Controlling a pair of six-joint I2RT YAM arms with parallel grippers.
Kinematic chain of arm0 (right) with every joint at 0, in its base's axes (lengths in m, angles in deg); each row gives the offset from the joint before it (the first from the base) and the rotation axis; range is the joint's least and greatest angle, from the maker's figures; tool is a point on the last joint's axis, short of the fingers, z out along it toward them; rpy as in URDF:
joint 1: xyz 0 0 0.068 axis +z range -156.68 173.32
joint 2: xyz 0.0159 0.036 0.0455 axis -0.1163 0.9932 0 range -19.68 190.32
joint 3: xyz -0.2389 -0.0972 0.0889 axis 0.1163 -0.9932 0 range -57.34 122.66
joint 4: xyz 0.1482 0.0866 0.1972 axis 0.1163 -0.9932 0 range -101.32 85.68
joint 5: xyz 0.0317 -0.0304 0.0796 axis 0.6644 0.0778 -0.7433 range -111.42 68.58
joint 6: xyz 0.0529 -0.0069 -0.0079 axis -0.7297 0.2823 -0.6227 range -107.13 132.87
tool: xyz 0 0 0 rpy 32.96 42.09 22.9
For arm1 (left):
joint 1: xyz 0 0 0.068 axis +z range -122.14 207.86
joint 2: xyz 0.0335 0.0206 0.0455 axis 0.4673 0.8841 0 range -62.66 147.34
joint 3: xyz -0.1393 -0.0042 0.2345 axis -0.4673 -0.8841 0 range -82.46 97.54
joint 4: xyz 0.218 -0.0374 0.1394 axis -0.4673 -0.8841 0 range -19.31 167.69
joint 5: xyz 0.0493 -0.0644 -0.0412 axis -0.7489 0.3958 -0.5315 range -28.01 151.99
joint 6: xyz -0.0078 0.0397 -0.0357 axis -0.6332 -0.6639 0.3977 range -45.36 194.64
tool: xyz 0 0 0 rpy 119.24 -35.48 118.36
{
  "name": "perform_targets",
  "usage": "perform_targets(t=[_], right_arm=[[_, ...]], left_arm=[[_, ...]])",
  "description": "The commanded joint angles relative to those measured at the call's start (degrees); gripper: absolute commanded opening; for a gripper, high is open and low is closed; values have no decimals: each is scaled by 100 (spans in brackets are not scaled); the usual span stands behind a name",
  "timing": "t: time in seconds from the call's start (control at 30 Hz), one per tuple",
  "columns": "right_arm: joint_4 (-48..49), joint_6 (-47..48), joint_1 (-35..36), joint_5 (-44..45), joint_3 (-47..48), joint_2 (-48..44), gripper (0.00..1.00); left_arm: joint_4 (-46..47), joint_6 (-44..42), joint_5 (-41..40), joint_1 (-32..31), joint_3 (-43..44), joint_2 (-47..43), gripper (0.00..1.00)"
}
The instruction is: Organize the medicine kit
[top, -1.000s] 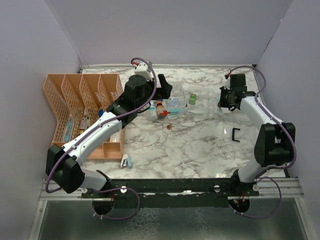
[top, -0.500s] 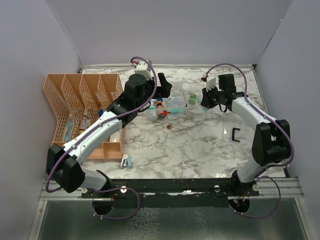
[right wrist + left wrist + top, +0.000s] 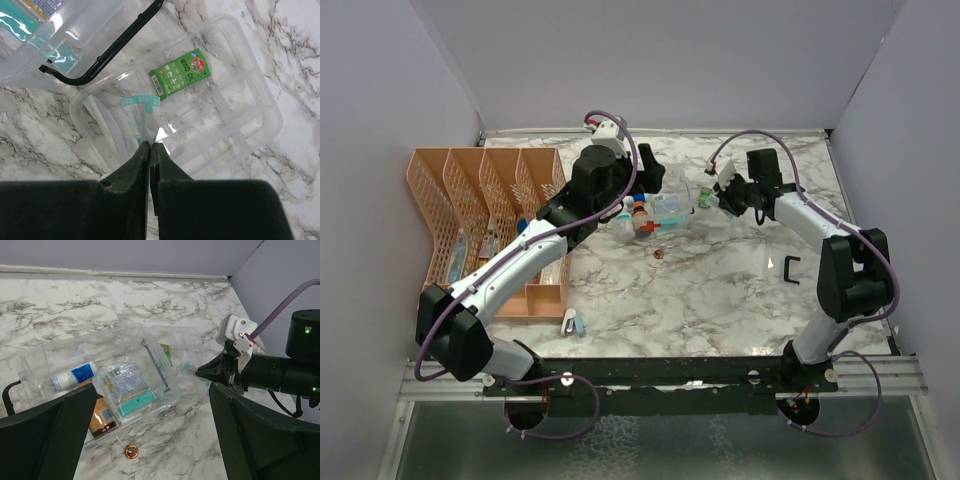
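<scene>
Medicine kit (image 3: 120,333), two arms stretched over it.
Left gripper (image 3: 152,390) spread wide; right gripper (image 3: 150,145) clamps one teal packet (image 3: 141,112) near one green Wind Oil box (image 3: 180,71).

The medicine kit (image 3: 660,212) lies right of the organizer (image 3: 448,205).

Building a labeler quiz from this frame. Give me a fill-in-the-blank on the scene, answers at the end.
1. The green packet reads WIND ____.
2. The right gripper is ____ on a clear sachet.
3. The left gripper has its jaws ____.
4. The copper disc lies on the marble ____ the medicine kit.
Answers: OIL; shut; open; outside.
</scene>
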Motion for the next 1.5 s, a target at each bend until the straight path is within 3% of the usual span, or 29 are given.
perform_targets(t=[0.0,0.53,0.83,0.97,1.23,1.47], right_arm=[[338,501,110,-135,-27,213,4],[378,543,208,-433,34,671,8],[254,322,208,-556,6,720,19],[206,201,203,-614,55,686,30],[371,-642,208,-193,225,505,28],[149,-270,208,-578,-80,201,26]], left_arm=[[54,-52,-145,-32,236,94,98],[155,-65,94,-35,400,285,98],[328,-144,312,-34,379,281,98],[335,-149,287,-33,369,281,98],[331,-131,278,-32,294,201,98],[329,-81,290,-31,197,114,98]])
